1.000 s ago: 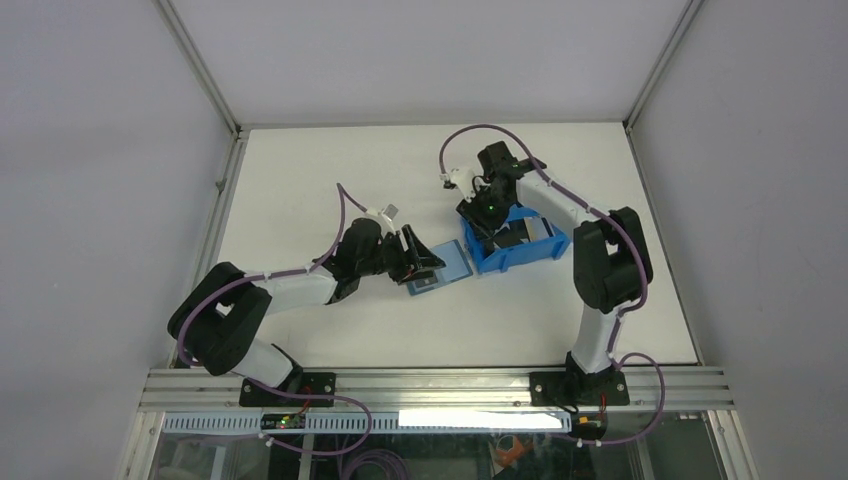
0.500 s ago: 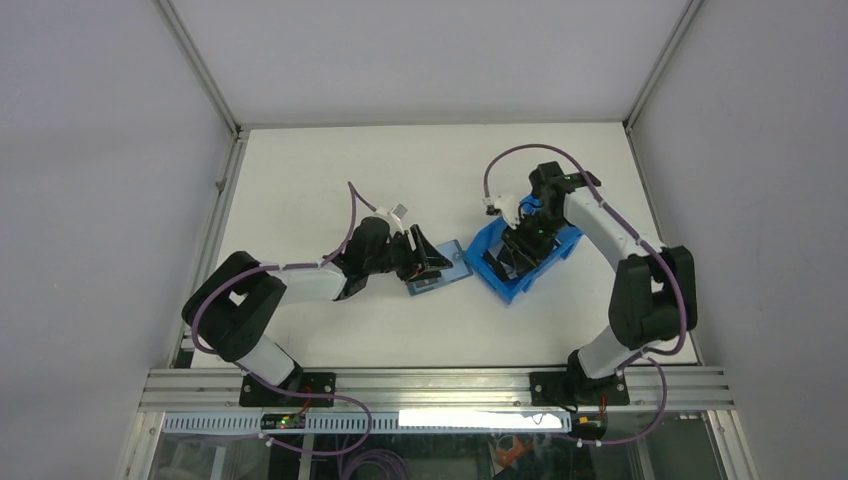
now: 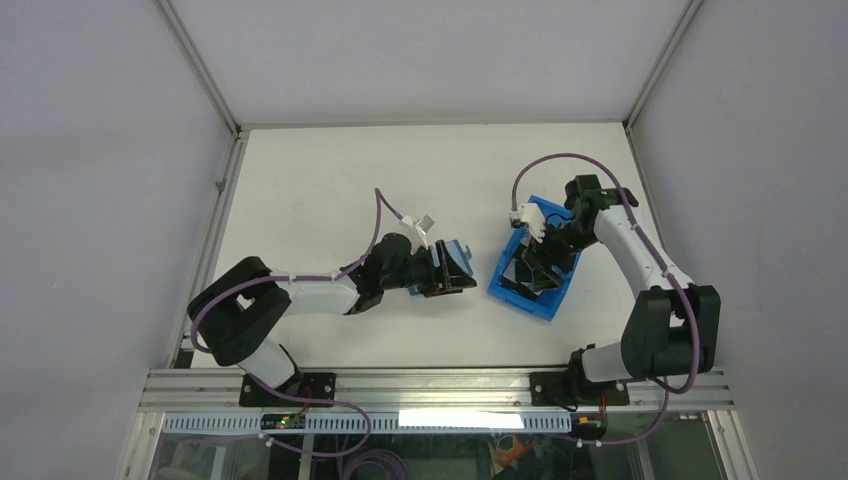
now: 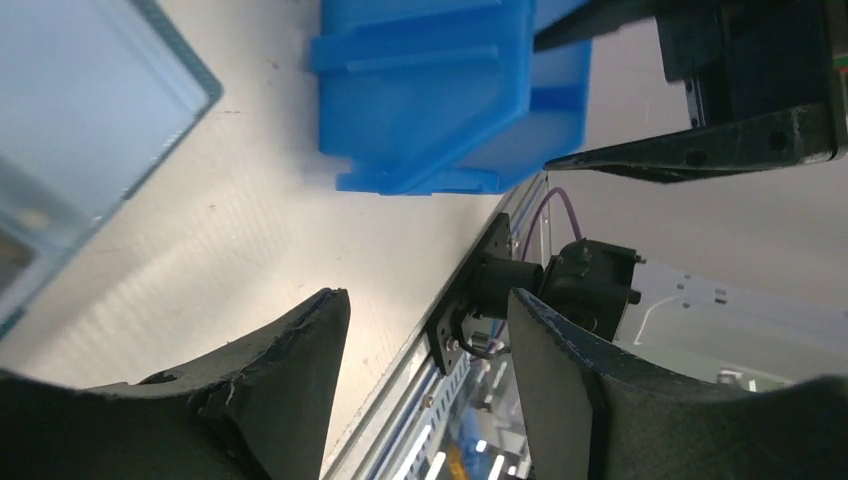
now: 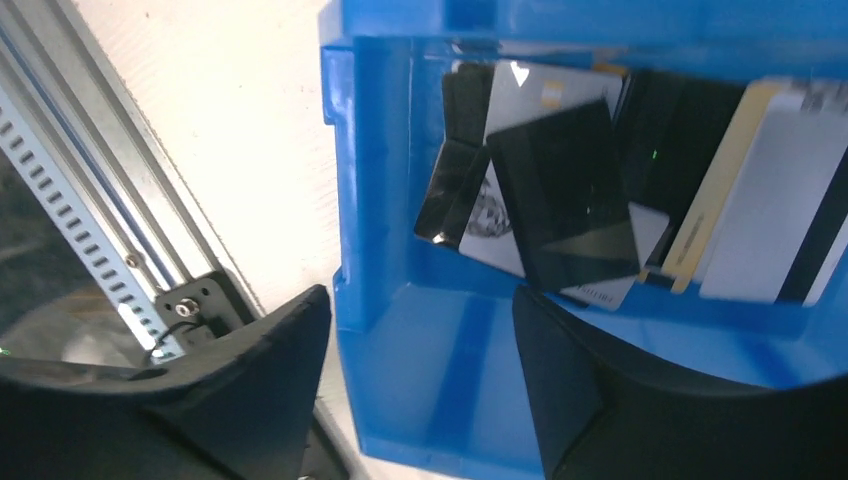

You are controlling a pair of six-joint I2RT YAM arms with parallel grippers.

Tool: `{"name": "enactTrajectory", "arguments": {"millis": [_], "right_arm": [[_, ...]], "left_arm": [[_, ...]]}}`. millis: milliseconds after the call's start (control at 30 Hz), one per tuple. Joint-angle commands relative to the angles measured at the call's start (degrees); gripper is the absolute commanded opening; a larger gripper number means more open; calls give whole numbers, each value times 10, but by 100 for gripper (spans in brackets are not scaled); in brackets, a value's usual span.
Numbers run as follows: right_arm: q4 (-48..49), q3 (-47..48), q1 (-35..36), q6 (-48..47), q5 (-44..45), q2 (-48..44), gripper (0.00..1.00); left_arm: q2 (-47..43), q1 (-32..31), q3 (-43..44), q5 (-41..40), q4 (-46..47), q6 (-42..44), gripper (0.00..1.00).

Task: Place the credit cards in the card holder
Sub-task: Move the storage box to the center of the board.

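Observation:
The teal-blue card holder (image 3: 458, 252) lies by my left gripper (image 3: 458, 282); in the left wrist view the card holder (image 4: 80, 100) fills the upper left. My left gripper (image 4: 430, 305) is open and empty, pointing over bare table toward the bin. The credit cards (image 5: 565, 195), black, white and cream, lean in a stack inside the bright-blue bin (image 5: 365, 180). My right gripper (image 5: 420, 300) is open, one finger outside the bin's side wall and one inside, clear of the cards. From above, my right gripper (image 3: 537, 268) sits over the bin (image 3: 545, 305).
The aluminium rail (image 3: 430, 385) with both arm bases runs along the table's near edge, close behind the bin. My right gripper's black fingers (image 4: 720, 140) show just beyond the bin (image 4: 440, 100) in the left wrist view.
The right arm has swung right and toward the near edge, and the bin has turned and shifted with it. The left gripper has reached right, but the card holder has stayed about where it was.

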Motion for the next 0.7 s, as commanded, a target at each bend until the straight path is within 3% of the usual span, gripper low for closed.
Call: {"name": "enactTrajectory", "arguments": {"millis": [0, 133, 233, 500, 667], "right_arm": [[10, 18, -3, -182, -67, 30, 75], [-22, 29, -14, -319, -63, 73, 82], [-18, 23, -18, -371, -68, 88, 86], [38, 22, -19, -372, -67, 128, 88], [67, 14, -20, -354, -57, 142, 89]], "left_arm": [[-27, -46, -21, -89, 109, 60, 63], [-40, -70, -75, -159, 188, 90, 69], [-38, -81, -93, -179, 212, 96, 71], [22, -95, -69, -189, 243, 53, 73], [82, -119, -31, -208, 255, 34, 66]]}}
